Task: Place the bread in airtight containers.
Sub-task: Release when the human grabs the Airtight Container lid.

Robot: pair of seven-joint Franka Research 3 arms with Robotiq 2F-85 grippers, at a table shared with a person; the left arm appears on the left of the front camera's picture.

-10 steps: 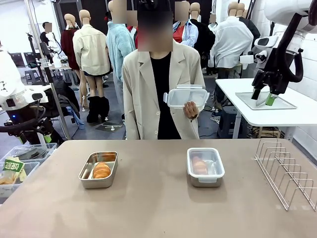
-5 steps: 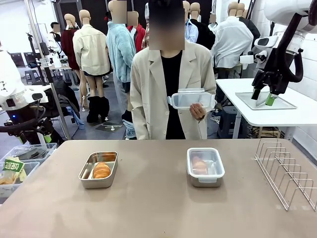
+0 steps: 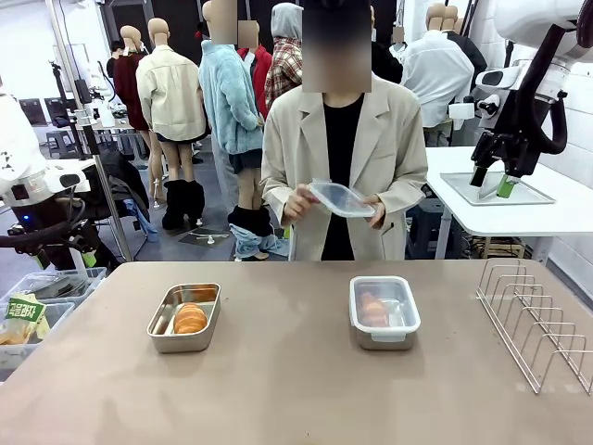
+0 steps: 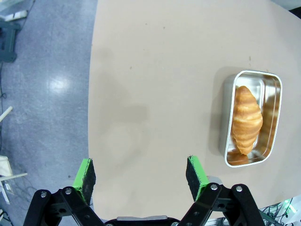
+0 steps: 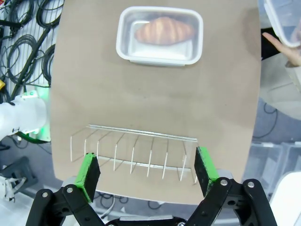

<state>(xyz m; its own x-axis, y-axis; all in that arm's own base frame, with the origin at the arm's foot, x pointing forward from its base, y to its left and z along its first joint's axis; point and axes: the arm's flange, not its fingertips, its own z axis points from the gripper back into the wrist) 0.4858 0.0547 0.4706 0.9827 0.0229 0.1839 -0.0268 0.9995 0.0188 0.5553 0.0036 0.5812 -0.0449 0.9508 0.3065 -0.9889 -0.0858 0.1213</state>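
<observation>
Person's hands (image 3: 298, 201) grasp clear lid (image 3: 342, 198) behind lidded tin (image 3: 384, 311); open tin (image 3: 184, 317) with croissant (image 3: 190, 318) to its left. Both grippers (image 4: 140, 174) (image 5: 147, 172) open, empty.

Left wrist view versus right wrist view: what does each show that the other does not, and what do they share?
Left wrist alone: an open steel tin with a croissant in it and no lid, plus the left gripper, jaws wide apart above bare table. Right wrist alone: a tin with a clear lid on and a croissant inside, the wire rack, a person's hand holding a spare lid, and the open right gripper. Both: the tan table.
</observation>
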